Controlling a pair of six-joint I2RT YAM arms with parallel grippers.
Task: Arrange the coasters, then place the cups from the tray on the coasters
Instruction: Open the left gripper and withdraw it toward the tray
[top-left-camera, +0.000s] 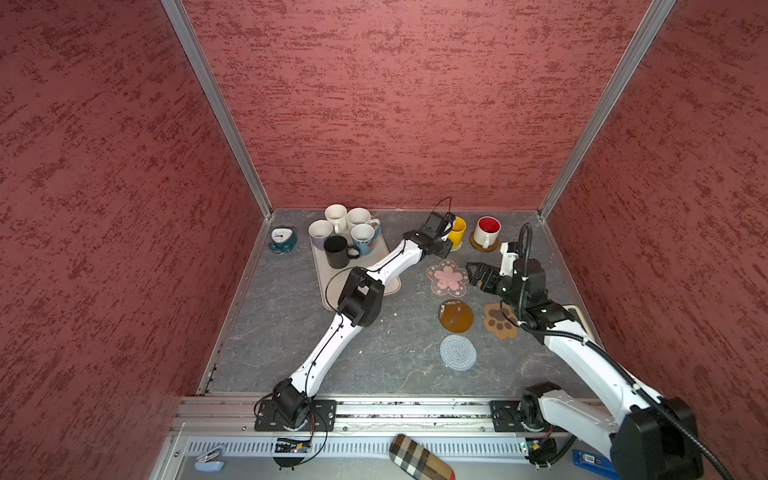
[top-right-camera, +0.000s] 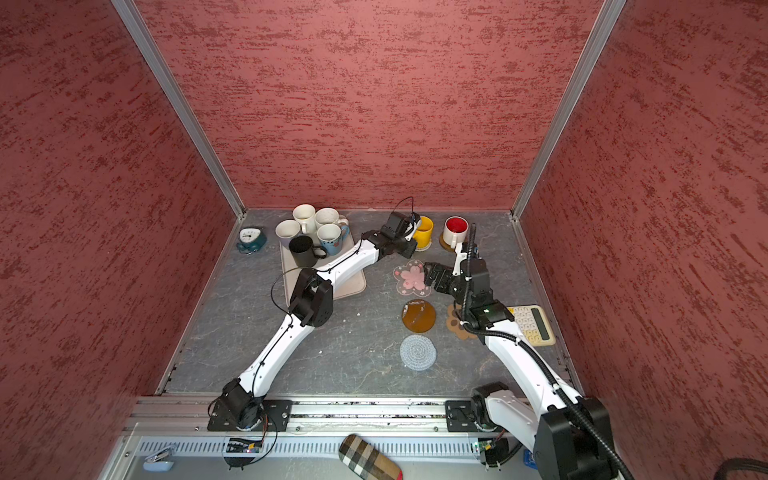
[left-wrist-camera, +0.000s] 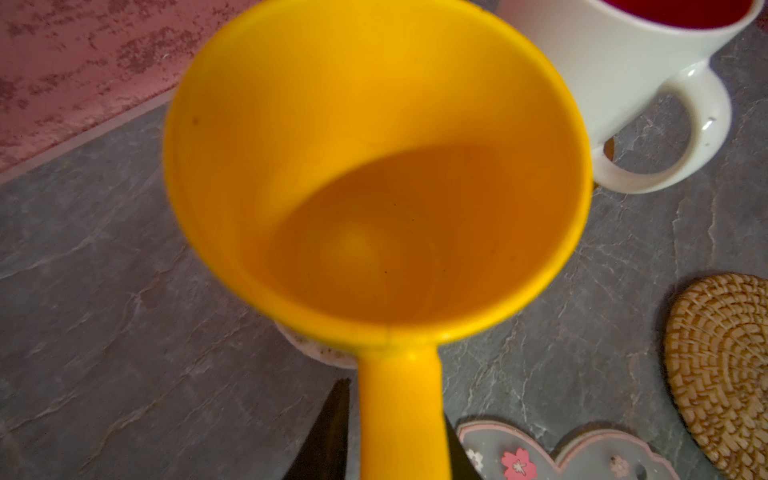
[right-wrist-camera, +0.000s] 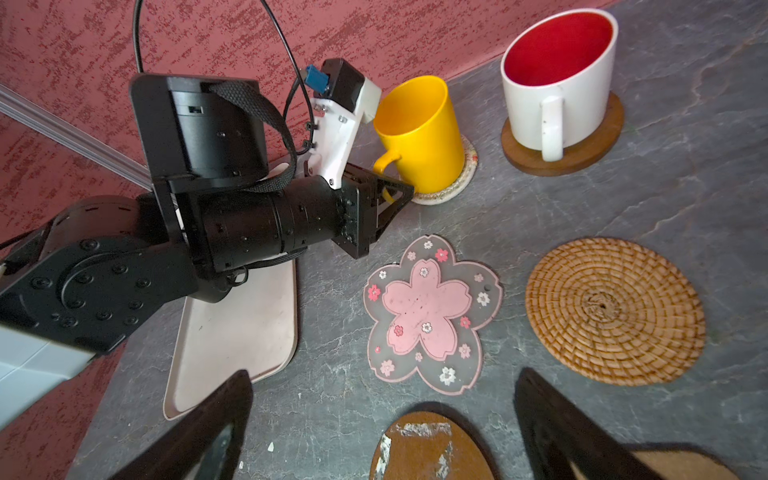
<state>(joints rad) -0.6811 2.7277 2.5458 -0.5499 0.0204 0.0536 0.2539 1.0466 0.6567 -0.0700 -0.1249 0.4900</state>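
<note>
Yellow mug (right-wrist-camera: 419, 133) on cream coaster (right-wrist-camera: 457, 183), left claw (right-wrist-camera: 392, 195) astride its handle (left-wrist-camera: 401, 415), grip unclear; right claw (right-wrist-camera: 384, 376) spread wide.

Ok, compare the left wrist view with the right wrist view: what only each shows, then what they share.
Only the left wrist view: the inner floor of the yellow mug. Only the right wrist view: the left gripper's body and arm, the tray, the patchy brown disc, and the right gripper, open and empty. Both: the yellow mug on its cream coaster, the red-lined white mug, the pink flower coaster, the rattan coaster.
</note>
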